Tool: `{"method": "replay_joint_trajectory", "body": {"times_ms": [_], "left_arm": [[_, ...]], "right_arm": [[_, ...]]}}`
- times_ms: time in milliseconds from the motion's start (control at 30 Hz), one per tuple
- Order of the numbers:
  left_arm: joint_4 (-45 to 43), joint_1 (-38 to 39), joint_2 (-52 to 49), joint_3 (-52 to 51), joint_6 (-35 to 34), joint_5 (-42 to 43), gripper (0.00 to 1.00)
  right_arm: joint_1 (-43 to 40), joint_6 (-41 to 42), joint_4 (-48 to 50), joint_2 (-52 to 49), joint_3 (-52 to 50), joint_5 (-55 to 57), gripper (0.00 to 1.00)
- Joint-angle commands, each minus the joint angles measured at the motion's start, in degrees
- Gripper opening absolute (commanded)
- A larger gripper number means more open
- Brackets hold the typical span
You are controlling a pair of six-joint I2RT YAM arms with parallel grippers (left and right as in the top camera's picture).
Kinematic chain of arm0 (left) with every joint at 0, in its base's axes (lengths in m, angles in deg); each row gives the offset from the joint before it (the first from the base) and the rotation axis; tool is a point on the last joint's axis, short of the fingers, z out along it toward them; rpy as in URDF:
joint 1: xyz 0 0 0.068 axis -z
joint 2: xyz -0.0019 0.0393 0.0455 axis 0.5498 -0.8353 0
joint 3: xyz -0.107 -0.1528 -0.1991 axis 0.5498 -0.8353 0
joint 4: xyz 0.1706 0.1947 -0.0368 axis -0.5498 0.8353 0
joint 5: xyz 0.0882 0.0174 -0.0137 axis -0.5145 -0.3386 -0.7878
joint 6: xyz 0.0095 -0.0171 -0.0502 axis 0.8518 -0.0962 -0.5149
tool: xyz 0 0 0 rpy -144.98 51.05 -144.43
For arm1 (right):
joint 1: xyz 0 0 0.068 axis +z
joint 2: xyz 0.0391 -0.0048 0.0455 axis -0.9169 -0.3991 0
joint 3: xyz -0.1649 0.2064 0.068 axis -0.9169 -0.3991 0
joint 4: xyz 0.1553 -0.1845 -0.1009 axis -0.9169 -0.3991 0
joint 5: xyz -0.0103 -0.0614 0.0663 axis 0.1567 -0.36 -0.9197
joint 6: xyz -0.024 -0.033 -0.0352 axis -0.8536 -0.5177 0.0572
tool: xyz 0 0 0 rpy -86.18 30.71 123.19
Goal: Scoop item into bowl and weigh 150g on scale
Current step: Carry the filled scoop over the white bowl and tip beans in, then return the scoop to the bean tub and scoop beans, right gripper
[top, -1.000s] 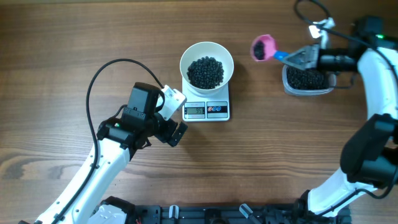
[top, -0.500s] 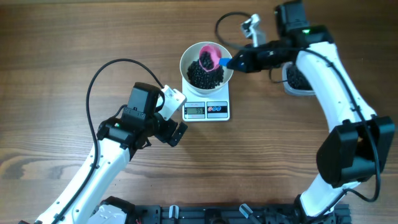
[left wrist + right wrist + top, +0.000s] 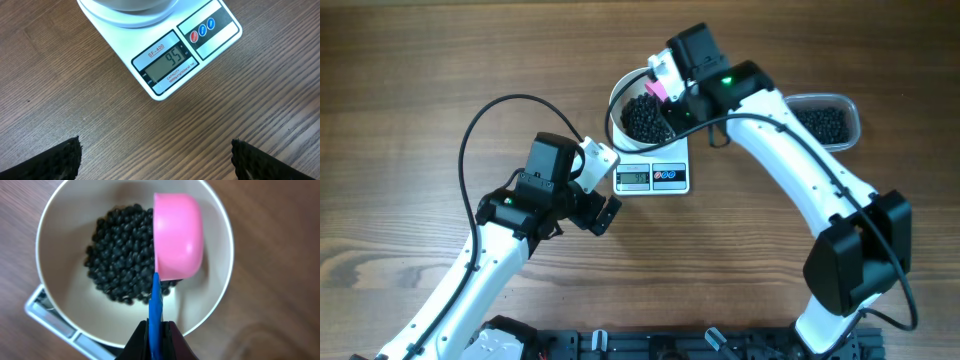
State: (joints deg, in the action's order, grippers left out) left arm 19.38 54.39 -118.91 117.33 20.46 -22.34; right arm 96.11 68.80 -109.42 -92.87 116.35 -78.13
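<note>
The scoop (image 3: pixel 177 235), clamped by the right end effector (image 3: pixel 156 328), is now moved from tub (image 3: pixel 820 122) to bowl (image 3: pixel 65 225) and tipped; with 95 shown on the scale (image 3: pixel 167 62), more is needed.

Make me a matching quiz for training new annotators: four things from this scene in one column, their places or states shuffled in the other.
Things:
1 scoop
2 bowl
3 scale
4 tub

States:
A shows 95
B tipped on its side above the beans
C sits on the scale
D stands apart, to the right of the scale

Pairs: 1-B, 2-C, 3-A, 4-D
</note>
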Motion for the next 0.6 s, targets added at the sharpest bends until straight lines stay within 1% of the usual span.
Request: {"method": "replay_joint_trajectory", "body": {"times_ms": [0, 233, 300, 333, 467, 567], "left_arm": [[0.0, -0.3, -0.2, -0.3, 0.3, -0.1, 1.0], [0.0, -0.3, -0.2, -0.3, 0.3, -0.1, 1.0], [0.0, -0.3, -0.2, -0.3, 0.3, -0.1, 1.0], [0.0, -0.3, -0.2, -0.3, 0.3, -0.1, 1.0], [0.0, -0.3, -0.2, -0.3, 0.3, -0.1, 1.0], [0.0, -0.3, -0.2, -0.3, 0.3, -0.1, 1.0]], "right_arm": [[2.7, -7.8, 1.7, 1.2, 1.9, 9.0, 0.04], [3.6, -9.2, 2.3, 2.5, 1.9, 9.0, 0.04], [3.5, -8.2, 2.3, 3.8, 1.9, 8.5, 0.04], [3.0, -6.3, 2.2, 4.6, 1.9, 8.2, 0.04], [-3.1, 0.0, 2.1, 9.3, 1.9, -1.4, 0.04], [-10.6, 4.6, 0.5, 12.7, 1.9, -7.3, 0.04]]}}
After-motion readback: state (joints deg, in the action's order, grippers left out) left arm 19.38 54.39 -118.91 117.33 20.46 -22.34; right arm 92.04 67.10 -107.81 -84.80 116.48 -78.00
